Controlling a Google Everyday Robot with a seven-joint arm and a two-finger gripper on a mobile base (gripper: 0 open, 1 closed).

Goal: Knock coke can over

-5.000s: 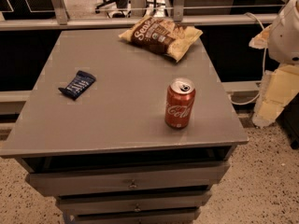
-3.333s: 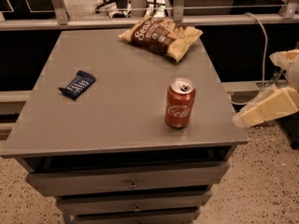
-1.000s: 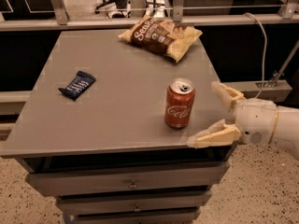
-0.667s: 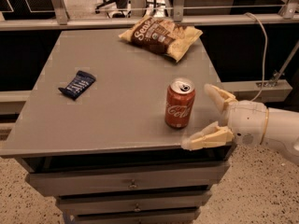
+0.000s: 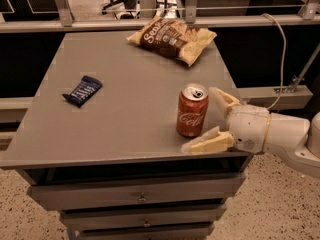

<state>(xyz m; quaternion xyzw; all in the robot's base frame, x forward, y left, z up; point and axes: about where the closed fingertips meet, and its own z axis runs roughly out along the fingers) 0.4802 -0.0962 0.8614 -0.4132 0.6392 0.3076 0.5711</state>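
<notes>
The red coke can (image 5: pixel 192 111) stands upright near the right front of the grey table (image 5: pixel 115 114), silver top up. My gripper (image 5: pixel 206 119) comes in from the right at can height and is open. One cream finger (image 5: pixel 222 100) lies just right of the can's top, the other finger (image 5: pixel 207 142) lies at the table's front edge below the can's base. The can sits at the mouth of the open fingers, very close to them; I cannot tell whether they touch it.
A brown-and-cream chip bag (image 5: pixel 171 37) lies at the back of the table. A dark blue snack wrapper (image 5: pixel 82 90) lies at the left. Drawers (image 5: pixel 140 196) sit under the tabletop. A rail and a cable (image 5: pixel 280 49) run behind on the right.
My gripper has swung in from the far right and lowered, then crept left toward the can until its open fingers are close to the can's right side. The can has not moved.
</notes>
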